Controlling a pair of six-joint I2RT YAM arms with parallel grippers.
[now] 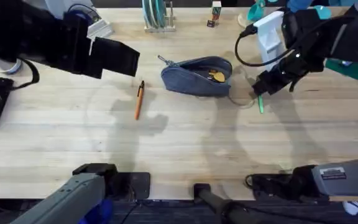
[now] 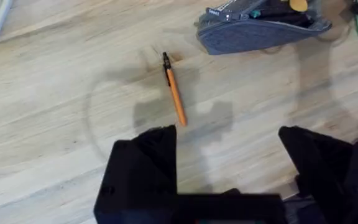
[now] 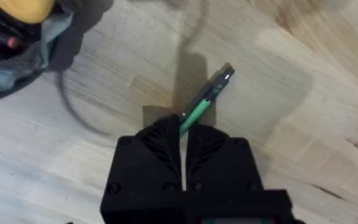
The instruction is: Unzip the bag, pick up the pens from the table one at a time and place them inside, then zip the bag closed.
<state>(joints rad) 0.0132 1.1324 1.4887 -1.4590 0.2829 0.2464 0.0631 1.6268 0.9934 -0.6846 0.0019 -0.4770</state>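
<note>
Pale wooden planks form the table (image 1: 179,155), which spans the overhead view with visible grain. At the far left, the left gripper (image 1: 114,59) hangs above the surface, its two black fingers (image 2: 145,171) spread wide apart with nothing between them. Just to its right, the orange pen (image 1: 139,99) lies flat on the wood, nearly upright in the overhead view with a slight tilt; in the left wrist view the orange pen (image 2: 174,90) rests in front of the open fingers, dark tip pointing away, not touching them. Right of centre, the grey-blue bag (image 1: 197,76) lies on the table with its zipper open, a yellow item and dark contents showing through the gap; its pull tab sticks out at the left end. In the left wrist view the bag (image 2: 263,31) sits beyond the orange pen, well apart from it. Immediately right of the bag, the right gripper (image 1: 261,92) is lowered close to the table, fingers (image 3: 160,149) pressed together on the green pen (image 3: 204,99), whose free end projects from the jaws above the wood. In the overhead view the green pen (image 1: 260,104) shows below the gripper, just beside the bag's right end.
</note>
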